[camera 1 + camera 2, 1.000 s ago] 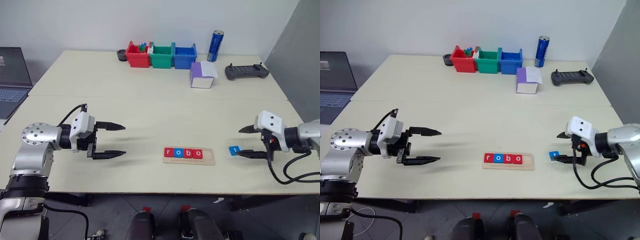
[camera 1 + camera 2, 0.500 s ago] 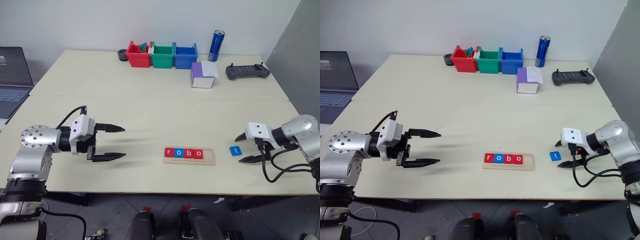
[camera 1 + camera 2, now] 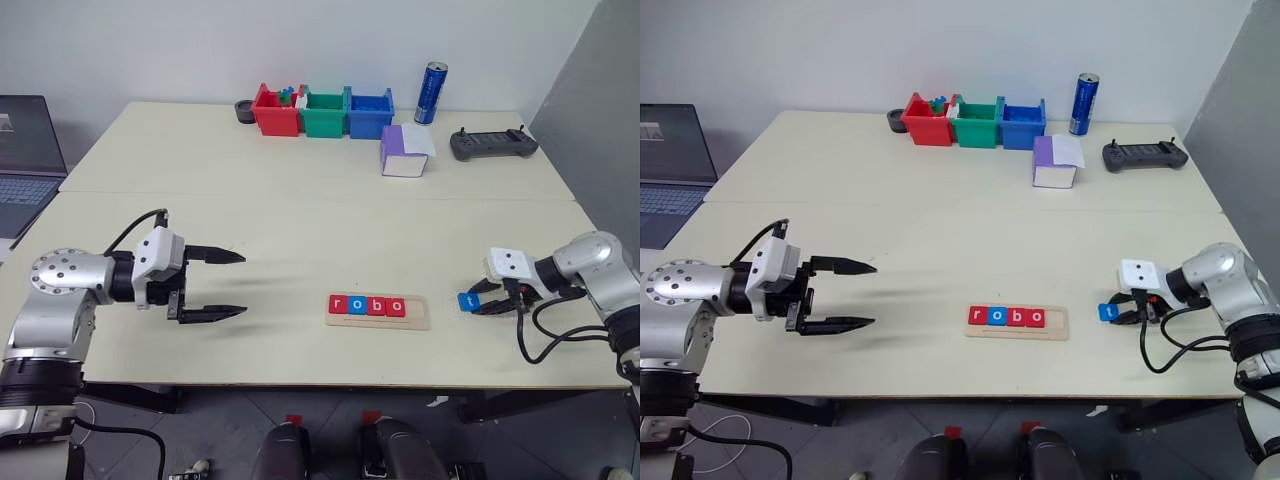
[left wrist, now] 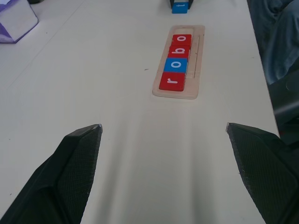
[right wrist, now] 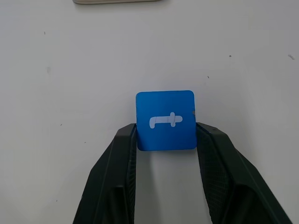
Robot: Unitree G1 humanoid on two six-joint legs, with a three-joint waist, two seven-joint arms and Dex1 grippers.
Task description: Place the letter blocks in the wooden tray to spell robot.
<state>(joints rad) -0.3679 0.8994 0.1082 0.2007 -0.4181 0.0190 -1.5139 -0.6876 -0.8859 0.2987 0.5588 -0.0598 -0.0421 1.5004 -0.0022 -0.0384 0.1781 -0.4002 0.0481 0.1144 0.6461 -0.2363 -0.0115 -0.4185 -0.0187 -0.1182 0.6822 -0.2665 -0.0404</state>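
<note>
Progress: four letter blocks (image 3: 367, 306), spelling r, o, b, o in red, blue, red, red, are seated in the wooden tray (image 3: 378, 311) near the front edge of the table (image 3: 300, 210). One slot at the tray's right end is judged to be unfilled. The fifth block, the blue t tile (image 5: 166, 120), lies on the table to the right of the tray, apart from it.

Right gripper (image 5: 166, 140): closed on the blue t tile, one finger pressed to each side of it; the tile appears to rest on the table, not yet lifted. Remaining work is judged to be a lift, a short carry toward the tray and a seating in the last slot.

Left gripper (image 3: 228, 284): jaws spread wide, nothing held, hovering above the table well left of the tray.

Obstructions: none seen between the t tile and the tray.

Farther items, well apart from the work: a purple and white box (image 3: 404, 151); a black handheld controller (image 3: 493, 143); red, green and blue bins (image 3: 322, 111) in a row; a blue can (image 3: 431, 93); a small dark round object (image 3: 243, 109) beside the red bin. A laptop (image 3: 28, 150) is noted off the table's left side.
</note>
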